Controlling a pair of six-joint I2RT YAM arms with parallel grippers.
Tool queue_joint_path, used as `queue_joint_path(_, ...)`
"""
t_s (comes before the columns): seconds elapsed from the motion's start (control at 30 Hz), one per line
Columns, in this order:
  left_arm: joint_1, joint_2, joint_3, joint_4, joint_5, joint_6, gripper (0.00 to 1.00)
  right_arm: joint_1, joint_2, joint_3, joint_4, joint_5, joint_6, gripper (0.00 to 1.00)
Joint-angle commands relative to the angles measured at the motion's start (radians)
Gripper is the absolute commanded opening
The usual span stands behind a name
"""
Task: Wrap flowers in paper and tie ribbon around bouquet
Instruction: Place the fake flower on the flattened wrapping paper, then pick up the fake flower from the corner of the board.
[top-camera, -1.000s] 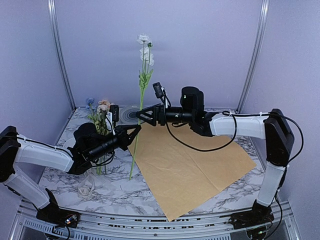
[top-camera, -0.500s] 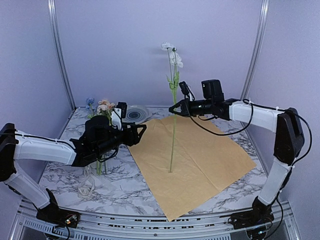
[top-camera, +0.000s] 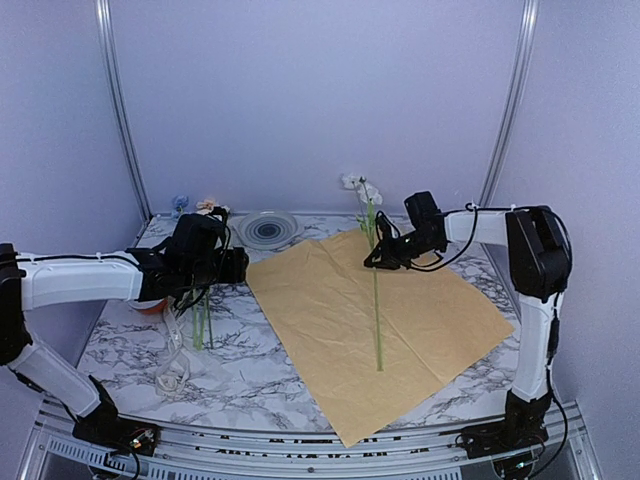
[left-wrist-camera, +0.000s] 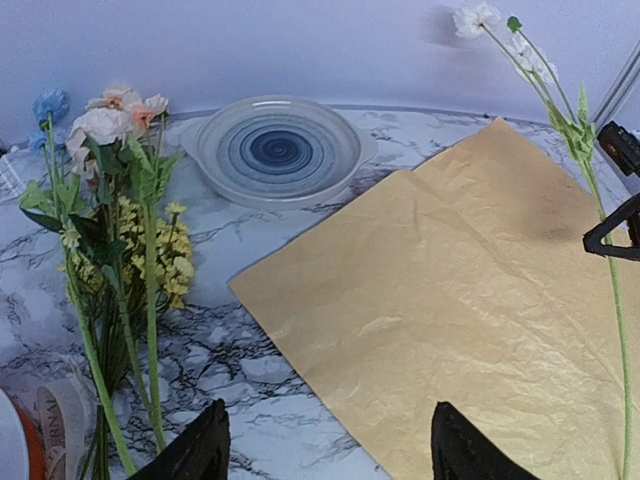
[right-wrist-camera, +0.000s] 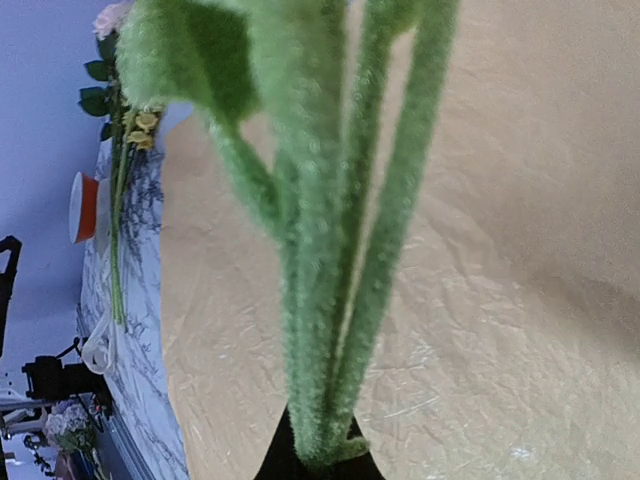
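Marbled worktop (top-camera: 250, 380), lilac walls behind. Paper (top-camera: 330, 330) lies flat from the centre to the right edge. Right gripper (top-camera: 372, 262) is clamped on a white-blossomed stem (top-camera: 377, 320) whose lower end meets the paper. Left gripper (left-wrist-camera: 325, 440) stands wide and empty beside the flowers (left-wrist-camera: 110, 250) at the left edge. Ribbon (top-camera: 172, 372) lies near the left front corner, and a plate (top-camera: 266, 229) sits at the far edge.

The flowers (left-wrist-camera: 110, 235) lie left of the paper (left-wrist-camera: 450, 300) (one stem (top-camera: 377, 310) upon it), plate (left-wrist-camera: 277, 150) behind.
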Motion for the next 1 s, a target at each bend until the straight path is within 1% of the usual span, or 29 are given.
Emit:
queue_joint_path(0.0, 0.081, -0.018, -0.018, -0.138, 0.007, -0.056, 0.69, -0.018, 0.047, 0.039, 0.004, 0.162, 0.046, 0.08)
queue_joint_path(0.03, 0.089, -0.018, -0.027, -0.138, 0.004, -0.056, 0.69, -0.019, 0.059, 0.04, 0.017, 0.181, 0.057, 0.09)
queue_joint_path(0.1, 0.105, -0.012, -0.039, -0.139, 0.008, -0.054, 0.69, -0.02, 0.079, 0.048, 0.026, 0.206, 0.07, 0.18)
queue_joint_path(0.17, 0.123, 0.001, -0.046, -0.145, 0.012, -0.054, 0.69, -0.021, 0.085, 0.047, 0.028, 0.25, 0.076, 0.23)
queue_joint_path(0.23, 0.151, 0.02, -0.053, -0.158, 0.01, -0.063, 0.7, -0.02, 0.08, 0.051, 0.009, 0.323, 0.073, 0.36)
queue_joint_path(0.3, 0.183, 0.043, -0.056, -0.177, 0.006, -0.072, 0.71, -0.019, 0.061, 0.057, -0.023, 0.429, 0.057, 0.41)
queue_joint_path(0.43, 0.232, 0.097, -0.054, -0.193, -0.002, -0.07, 0.73, -0.011, -0.033, 0.029, -0.032, 0.525, 0.035, 0.43)
queue_joint_path(0.5, 0.26, 0.133, -0.045, -0.194, -0.002, -0.069, 0.71, 0.006, -0.08, 0.007, -0.029, 0.56, 0.02, 0.43)
queue_joint_path(0.53, 0.276, 0.152, -0.038, -0.193, 0.004, -0.068, 0.66, 0.015, -0.101, -0.006, -0.026, 0.571, 0.013, 0.43)
queue_joint_path(0.6, 0.299, 0.182, -0.021, -0.187, 0.025, -0.064, 0.51, 0.033, -0.135, -0.027, -0.023, 0.582, -0.004, 0.42)
queue_joint_path(0.63, 0.308, 0.194, -0.014, -0.179, 0.042, -0.062, 0.45, 0.044, -0.148, -0.037, -0.026, 0.59, -0.011, 0.42)
queue_joint_path(0.67, 0.314, 0.204, -0.01, -0.162, 0.071, -0.056, 0.43, 0.051, -0.158, -0.045, -0.031, 0.6, -0.018, 0.42)
queue_joint_path(0.8, 0.33, 0.225, 0.001, -0.08, 0.171, -0.054, 0.44, 0.065, -0.182, -0.075, -0.034, 0.613, -0.026, 0.42)
queue_joint_path(0.9, 0.347, 0.253, 0.02, -0.04, 0.175, -0.066, 0.54, 0.067, -0.191, -0.093, -0.031, 0.617, -0.03, 0.42)
queue_joint_path(0.97, 0.361, 0.3, 0.057, -0.048, 0.193, -0.074, 0.55, 0.069, -0.194, -0.101, -0.026, 0.611, -0.037, 0.41)
